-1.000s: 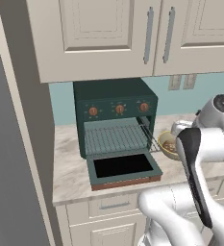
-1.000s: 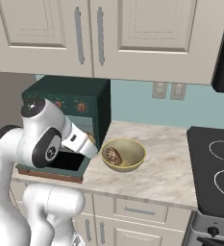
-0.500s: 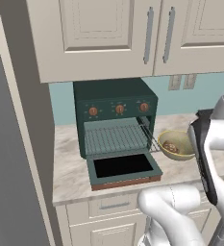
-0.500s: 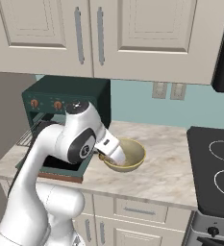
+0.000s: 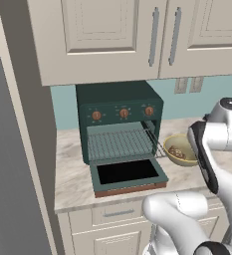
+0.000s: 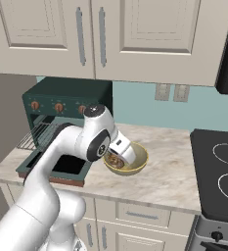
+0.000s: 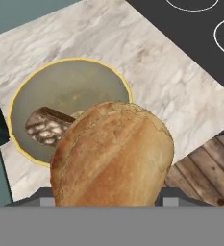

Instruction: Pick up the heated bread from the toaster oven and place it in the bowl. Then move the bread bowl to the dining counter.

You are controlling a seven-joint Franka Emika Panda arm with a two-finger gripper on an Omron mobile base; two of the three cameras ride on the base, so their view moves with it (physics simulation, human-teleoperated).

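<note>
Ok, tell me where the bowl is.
The bowl sits on the marble worktop, just right of the toaster oven's open door, left of the stove.

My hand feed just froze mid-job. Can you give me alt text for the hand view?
A golden-brown bread loaf is held close to the camera, above the yellowish bowl on the marble counter. The bowl already holds a darker piece of bread. A black cooktop lies beyond it.

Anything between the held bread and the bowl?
Nothing visible. The bread hangs in the jaws just above the bowl; a darker piece already lies inside, but open bowl floor remains beside it.
</note>
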